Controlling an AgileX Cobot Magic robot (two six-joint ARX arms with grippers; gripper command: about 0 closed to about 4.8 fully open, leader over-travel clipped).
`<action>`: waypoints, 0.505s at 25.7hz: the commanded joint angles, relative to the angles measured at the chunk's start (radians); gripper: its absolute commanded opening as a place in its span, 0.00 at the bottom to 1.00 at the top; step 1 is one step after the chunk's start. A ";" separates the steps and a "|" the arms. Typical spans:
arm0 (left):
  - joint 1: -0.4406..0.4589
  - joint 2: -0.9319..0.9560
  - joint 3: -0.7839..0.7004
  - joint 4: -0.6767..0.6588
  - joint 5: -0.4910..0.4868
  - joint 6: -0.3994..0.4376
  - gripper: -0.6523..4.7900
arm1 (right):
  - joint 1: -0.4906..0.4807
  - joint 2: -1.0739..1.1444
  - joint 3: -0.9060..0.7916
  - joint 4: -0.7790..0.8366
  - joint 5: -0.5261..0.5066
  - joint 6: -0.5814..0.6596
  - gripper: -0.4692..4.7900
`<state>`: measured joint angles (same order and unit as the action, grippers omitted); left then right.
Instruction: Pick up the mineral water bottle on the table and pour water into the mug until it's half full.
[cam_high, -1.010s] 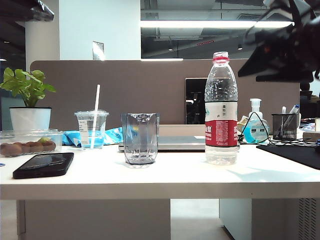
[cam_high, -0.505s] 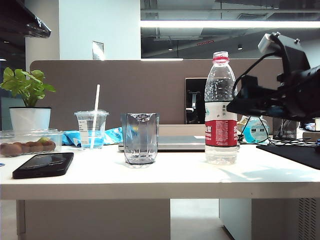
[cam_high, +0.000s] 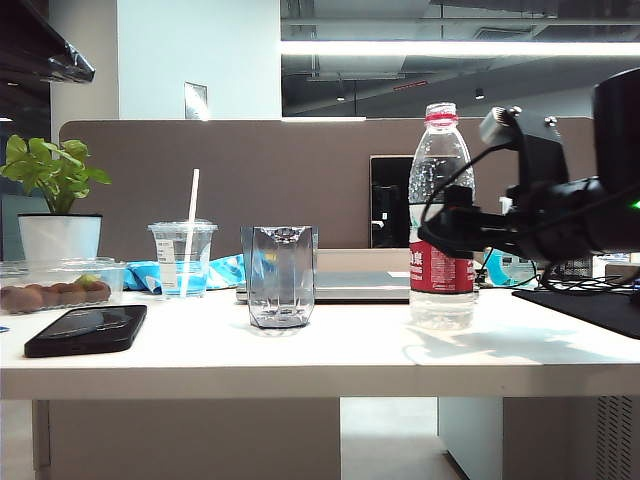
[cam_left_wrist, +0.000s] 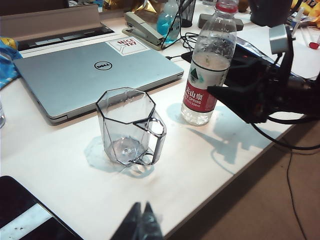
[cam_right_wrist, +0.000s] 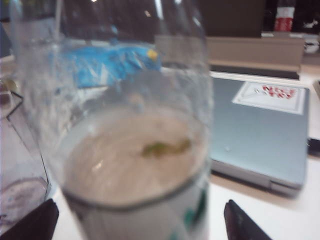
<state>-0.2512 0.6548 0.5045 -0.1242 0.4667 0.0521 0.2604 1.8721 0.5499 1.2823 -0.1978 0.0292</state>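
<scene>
— Where is your right tool (cam_right_wrist: 135, 220)?

— My right tool is spread wide, one fingertip (cam_right_wrist: 31, 223) on each side of the mineral water bottle (cam_high: 442, 215), which stands upright on the surface (cam_high: 330, 355).

— And the left tool (cam_left_wrist: 141, 225)?

— My left tool is closed, hovering high up, away from the empty mug (cam_left_wrist: 131, 127), with a laptop (cam_left_wrist: 90, 70) beyond.

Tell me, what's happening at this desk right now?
The right gripper is at the mineral water bottle, jaws open to either side of its label and not yet closed. The left gripper hangs high up, away from the empty mug. Nothing is poured.
</scene>
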 joint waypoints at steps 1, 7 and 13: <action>0.002 -0.002 0.006 0.010 -0.019 0.001 0.11 | 0.002 0.034 0.046 0.009 -0.007 0.001 1.00; 0.002 -0.002 0.006 0.010 -0.022 0.001 0.11 | 0.002 0.090 0.117 0.001 -0.007 0.005 1.00; 0.002 -0.002 0.006 0.010 -0.063 0.002 0.11 | 0.002 0.108 0.167 -0.045 -0.014 0.005 1.00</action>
<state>-0.2512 0.6548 0.5045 -0.1242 0.4084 0.0521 0.2604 1.9831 0.7097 1.2362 -0.2092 0.0326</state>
